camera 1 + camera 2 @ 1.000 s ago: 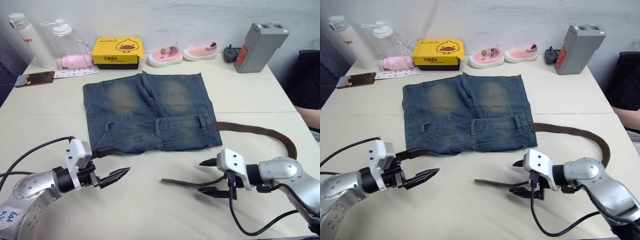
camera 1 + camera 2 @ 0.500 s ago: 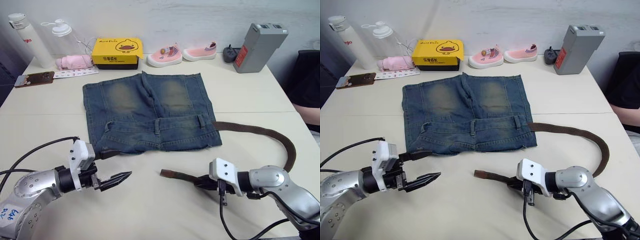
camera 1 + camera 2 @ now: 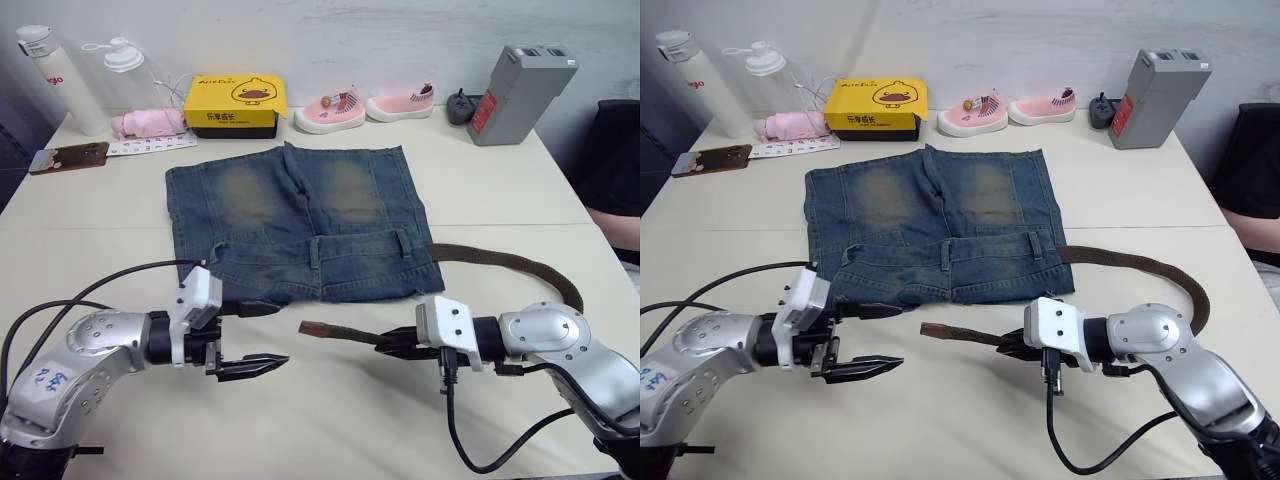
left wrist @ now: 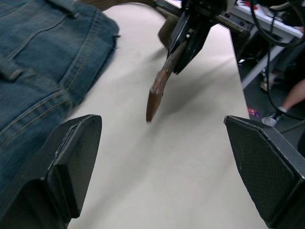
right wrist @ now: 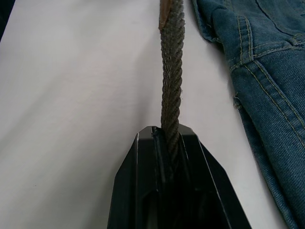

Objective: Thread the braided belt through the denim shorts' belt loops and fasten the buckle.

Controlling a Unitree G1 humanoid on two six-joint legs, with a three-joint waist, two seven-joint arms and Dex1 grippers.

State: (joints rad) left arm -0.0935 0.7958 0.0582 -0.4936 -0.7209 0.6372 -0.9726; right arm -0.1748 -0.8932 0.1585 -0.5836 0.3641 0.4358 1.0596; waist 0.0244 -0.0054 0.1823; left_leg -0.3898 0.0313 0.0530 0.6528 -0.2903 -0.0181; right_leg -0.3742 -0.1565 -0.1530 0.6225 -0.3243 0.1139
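Note:
The denim shorts (image 3: 300,225) lie flat mid-table, waistband toward me, with belt loops (image 3: 404,242) along it. The braided belt (image 3: 510,262) comes out by the waistband's right end, curves round the right side and runs back to my right gripper (image 3: 392,345), which is shut on it. Its tan tip (image 3: 308,328) sticks out leftward, just above the table. In the right wrist view the woven strap (image 5: 172,71) rises from between the closed fingers (image 5: 143,191). My left gripper (image 3: 262,335) stands open just left of the tip, near the shorts' lower left corner. The buckle is hidden.
Along the back edge stand two bottles (image 3: 60,80), a phone (image 3: 68,156), a yellow box (image 3: 235,105), pink baby shoes (image 3: 330,110) and a grey battery block (image 3: 520,92). A person sits at the right edge (image 3: 615,200).
My right gripper shut on the belt and carried its tip leftward, off the table. My left gripper moved right, toward the tip, still open.

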